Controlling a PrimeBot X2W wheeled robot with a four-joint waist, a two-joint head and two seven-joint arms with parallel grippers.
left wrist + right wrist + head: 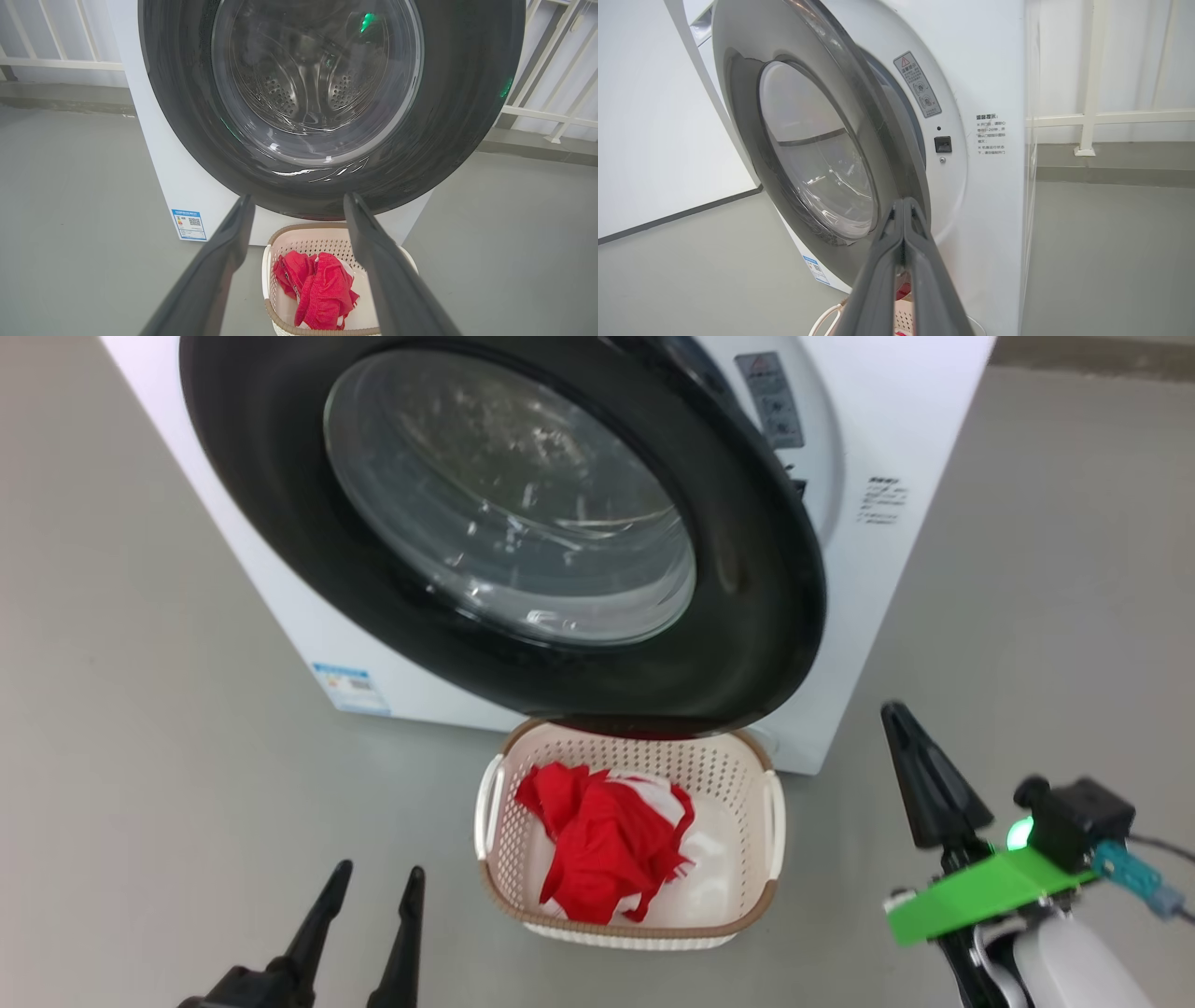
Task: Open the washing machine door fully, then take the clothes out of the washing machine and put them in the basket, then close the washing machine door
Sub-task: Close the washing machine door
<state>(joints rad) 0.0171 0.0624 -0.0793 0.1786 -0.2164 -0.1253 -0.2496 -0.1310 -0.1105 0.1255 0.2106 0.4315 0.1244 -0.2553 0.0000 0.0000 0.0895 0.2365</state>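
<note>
A white front-loading washing machine stands on a grey floor. Its large round door, with a glossy black rim around a bulging clear window, stands partly open. In the right wrist view the door is angled away from the machine's front, leaving a gap on the side with the small dark latch socket and a grey warning sticker.

On the floor just in front of the machine, partly under the door's lower edge, sits a cream perforated basket with a brown rim. The red and white clothes lie crumpled inside it. A small blue label marks the machine's lower corner.

The left gripper is low at the left of the basket, its two dark fingers spread apart and holding nothing. In the left wrist view this gripper points at the door, with the steel drum visible through the glass and the basket and clothes below.

The right gripper is to the right of the basket, clear of the door, its fingers pressed together and empty. In the right wrist view this gripper points at the door's edge.
</note>
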